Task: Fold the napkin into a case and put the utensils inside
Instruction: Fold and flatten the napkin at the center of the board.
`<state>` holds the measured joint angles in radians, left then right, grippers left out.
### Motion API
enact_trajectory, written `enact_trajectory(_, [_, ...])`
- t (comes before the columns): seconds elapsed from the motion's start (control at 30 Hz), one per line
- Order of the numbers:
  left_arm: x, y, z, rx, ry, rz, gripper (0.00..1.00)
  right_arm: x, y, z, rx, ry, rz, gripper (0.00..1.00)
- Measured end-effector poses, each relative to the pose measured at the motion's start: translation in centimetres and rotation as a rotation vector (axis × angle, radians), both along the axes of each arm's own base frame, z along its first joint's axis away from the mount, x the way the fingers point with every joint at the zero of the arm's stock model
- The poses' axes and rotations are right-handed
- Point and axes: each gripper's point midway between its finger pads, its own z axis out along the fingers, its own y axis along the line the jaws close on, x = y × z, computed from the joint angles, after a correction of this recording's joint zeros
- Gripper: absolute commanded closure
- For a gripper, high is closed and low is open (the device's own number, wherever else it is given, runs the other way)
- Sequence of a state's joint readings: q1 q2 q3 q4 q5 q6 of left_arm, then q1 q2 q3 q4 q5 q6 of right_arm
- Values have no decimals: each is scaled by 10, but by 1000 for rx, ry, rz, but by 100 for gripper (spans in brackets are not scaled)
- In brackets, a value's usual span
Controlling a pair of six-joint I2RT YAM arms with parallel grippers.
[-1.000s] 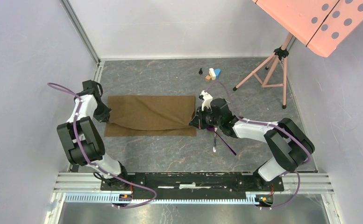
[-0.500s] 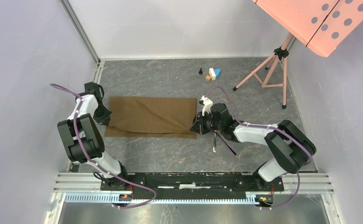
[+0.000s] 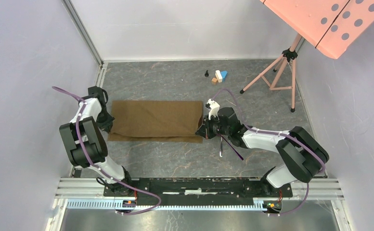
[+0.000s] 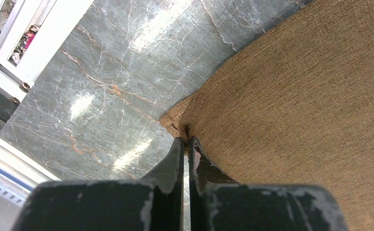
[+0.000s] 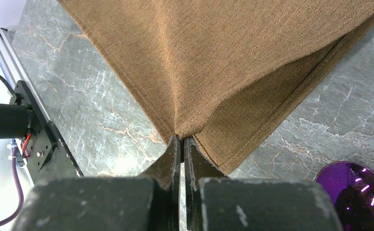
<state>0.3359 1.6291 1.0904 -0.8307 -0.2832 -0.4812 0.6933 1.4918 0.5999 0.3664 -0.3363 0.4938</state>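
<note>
Dragging top layer of the brown cloth napkin (image 3: 153, 120) down-frame to its lower edge; left gripper (image 4: 185, 140) and right gripper (image 5: 181, 138) each pinched closed on a corner; half-fold nearly done.

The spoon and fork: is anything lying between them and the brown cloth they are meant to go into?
Nothing visible lies between them. The utensils lie just off the right end of the napkin. The right gripper, shut on a corner there, reaches in over them.

White arms (image 3: 262, 137), black joints (image 3: 84, 144), purple cables (image 3: 61, 89)
</note>
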Motion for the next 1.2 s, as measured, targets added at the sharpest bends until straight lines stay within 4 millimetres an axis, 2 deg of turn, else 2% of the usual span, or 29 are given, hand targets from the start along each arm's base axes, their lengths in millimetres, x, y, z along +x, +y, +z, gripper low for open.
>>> enact_trajectory(0.27, [-4, -3, -18, -27, 64, -4, 98, -3, 1, -23, -31, 45, 3, 100])
enact_trajectory(0.37, [-4, -4, -19, -28, 67, -6, 98, -4, 1, -27, -36, 50, 4, 100])
enact_trajectory(0.67, [-4, -4, -18, -22, 64, -7, 98, -4, 1, -30, -42, 53, 1, 100])
enact_trajectory(0.9, [2, -1, -6, -4, 17, -7, 98, -1, -2, -32, -62, 45, -13, 100])
enact_trajectory(1.07, [3, -3, -8, -13, 18, -9, 98, 0, -4, -33, -70, 41, -23, 100])
enact_trajectory(1.2, [2, -5, -17, -31, 42, -10, 98, 2, -4, -34, -75, 35, -28, 100])
